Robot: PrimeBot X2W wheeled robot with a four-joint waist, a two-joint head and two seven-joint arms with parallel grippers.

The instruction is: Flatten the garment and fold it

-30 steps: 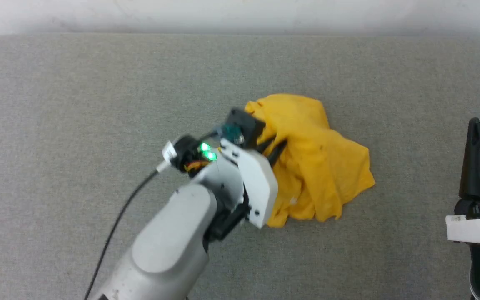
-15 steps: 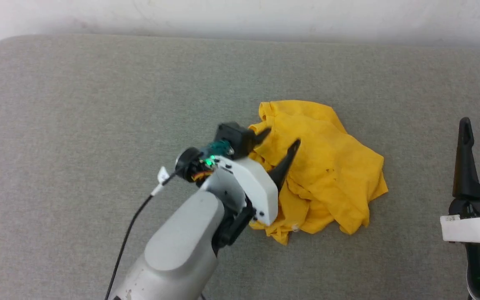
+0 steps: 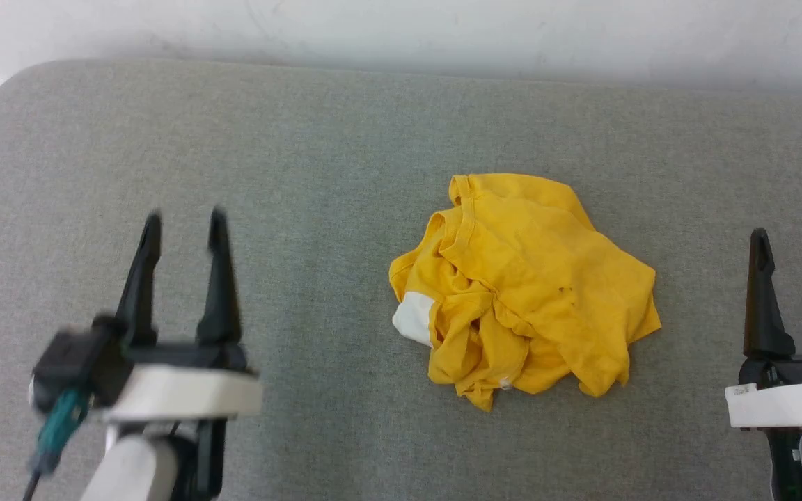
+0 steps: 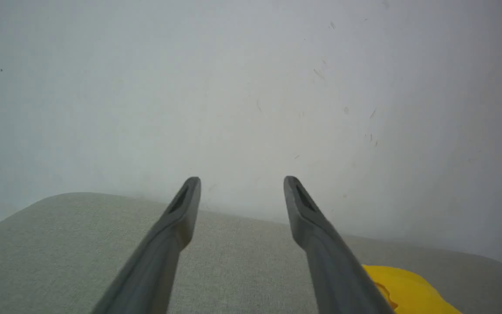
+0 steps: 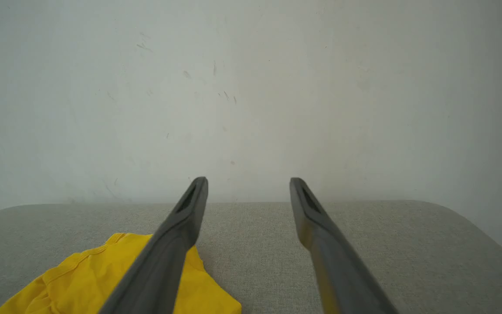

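Note:
The yellow garment (image 3: 523, 289) lies crumpled in a heap on the grey padded table (image 3: 303, 174), right of centre, with a white patch at its left edge. Its print is hidden in the folds. My left gripper (image 3: 184, 223) stands open at the lower left, well clear of the cloth, with nothing between its fingers. My right gripper (image 3: 792, 240) stands open at the far right, also apart from the heap. A corner of the garment (image 4: 403, 290) shows beside the left gripper (image 4: 241, 183), and the garment (image 5: 116, 274) lies left of the right gripper (image 5: 249, 183).
A pale wall (image 3: 401, 28) runs behind the table's far edge. The table's rounded left corner (image 3: 4, 83) shows at the upper left. Bare grey surface (image 3: 303, 292) lies between the left gripper and the cloth.
My left arm has let go of the garment and pulled back to the lower left. The heap has settled flatter. My right gripper has shifted, bringing both right fingers into view.

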